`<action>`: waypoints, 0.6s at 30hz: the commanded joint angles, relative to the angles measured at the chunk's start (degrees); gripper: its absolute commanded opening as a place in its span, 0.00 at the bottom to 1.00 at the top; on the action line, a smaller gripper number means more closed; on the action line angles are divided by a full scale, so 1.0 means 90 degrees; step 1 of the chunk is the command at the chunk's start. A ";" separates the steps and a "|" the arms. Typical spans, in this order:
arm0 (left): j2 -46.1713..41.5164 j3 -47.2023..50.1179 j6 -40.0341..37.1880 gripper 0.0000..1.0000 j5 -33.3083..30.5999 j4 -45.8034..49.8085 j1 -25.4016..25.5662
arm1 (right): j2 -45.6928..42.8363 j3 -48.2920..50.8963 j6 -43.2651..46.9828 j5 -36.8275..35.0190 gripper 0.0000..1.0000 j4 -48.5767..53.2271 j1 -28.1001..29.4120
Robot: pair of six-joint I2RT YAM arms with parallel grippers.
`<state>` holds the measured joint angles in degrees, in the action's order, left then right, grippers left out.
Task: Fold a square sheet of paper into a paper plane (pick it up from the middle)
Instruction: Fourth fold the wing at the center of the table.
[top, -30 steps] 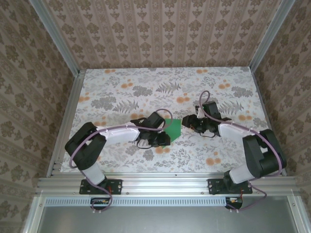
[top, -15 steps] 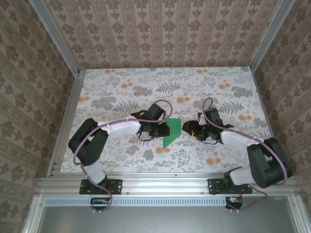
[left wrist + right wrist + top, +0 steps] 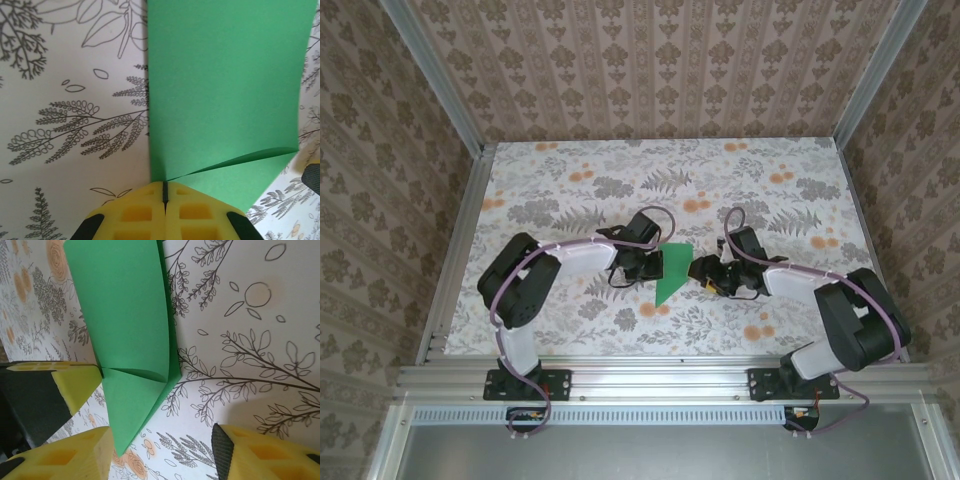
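Note:
The square sheet of paper [image 3: 671, 274] is bright green and lies folded on the table between both arms, tapering to a point at its near end. In the left wrist view the paper [image 3: 225, 75] shows a creased flap lying over a lower layer. My left gripper [image 3: 165, 186] is shut, its yellow fingers pinching the paper's left edge where the flap's crease ends; from above, the left gripper [image 3: 653, 265] sits at the paper's left side. My right gripper [image 3: 162, 450] is open just right of the paper [image 3: 120, 305], whose pointed tip points toward the near side. Overhead, the right gripper [image 3: 704, 272] is beside the paper.
The floral-patterned table [image 3: 570, 200] stretches back to patterned walls. An aluminium frame rail [image 3: 660, 378] runs along the near edge by the arm bases. The two grippers face each other closely across the paper.
My left gripper has closed on the paper's left edge. The right gripper has moved toward the near edge, still beside the paper's right side. The paper has shifted slightly.

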<state>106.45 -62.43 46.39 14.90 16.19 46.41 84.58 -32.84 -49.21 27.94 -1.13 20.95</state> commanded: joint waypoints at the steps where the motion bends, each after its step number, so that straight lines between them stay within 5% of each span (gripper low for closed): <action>1: 0.0105 0.0013 -0.0104 0.04 -0.0159 0.0242 -0.0021 | 0.0176 -0.0218 -0.0211 0.0176 0.54 -0.0139 0.0107; 18: 0.0174 0.0177 -0.0077 0.01 -0.0132 0.0230 -0.0065 | 0.0834 -0.0469 -0.0756 0.0118 0.38 -0.0753 0.0260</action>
<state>106.56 -62.33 46.41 14.70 16.21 46.39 90.83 -35.66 -54.54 29.10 -6.70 22.92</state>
